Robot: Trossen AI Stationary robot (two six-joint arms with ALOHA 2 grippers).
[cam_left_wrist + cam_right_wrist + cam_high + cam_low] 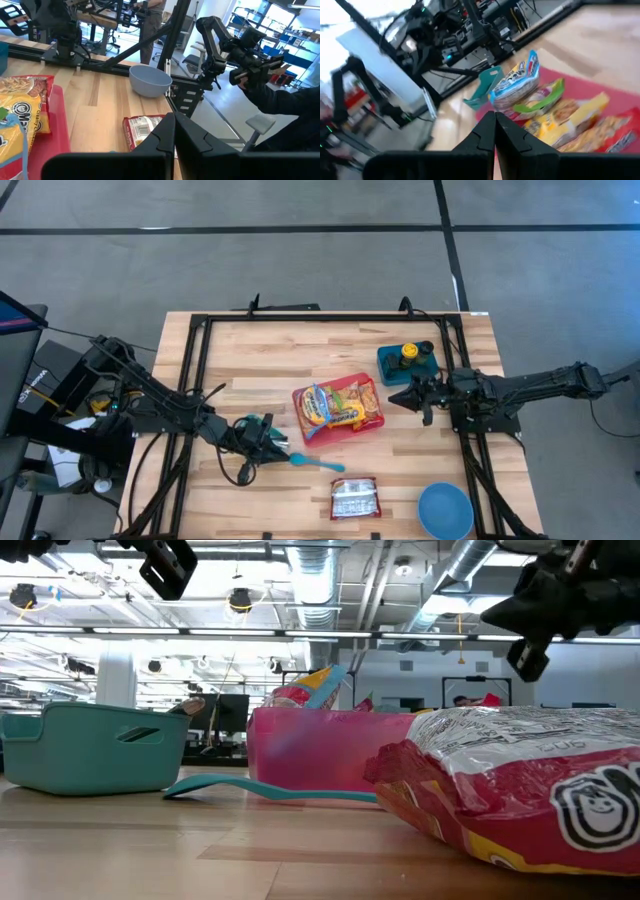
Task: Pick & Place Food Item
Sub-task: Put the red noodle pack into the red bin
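A pink tray (372, 426) at the table's middle holds several food packets (330, 406); it also shows in the low view (300, 745). A red and white packet (354, 498) lies flat near the front edge and fills the low view's right (520, 790). My left gripper (278, 442) is shut and empty, left of the tray, by the end of a teal spoon (318, 464). My right gripper (395, 398) is shut and empty, just right of the tray; its wrist view looks over the packets (540, 100).
A teal bin (408, 364) with a dark and yellow item stands just behind and to the right of the tray. A blue bowl (445, 510) stands at the front right and shows in the left wrist view (149, 80). A black frame (300, 317) runs round the table.
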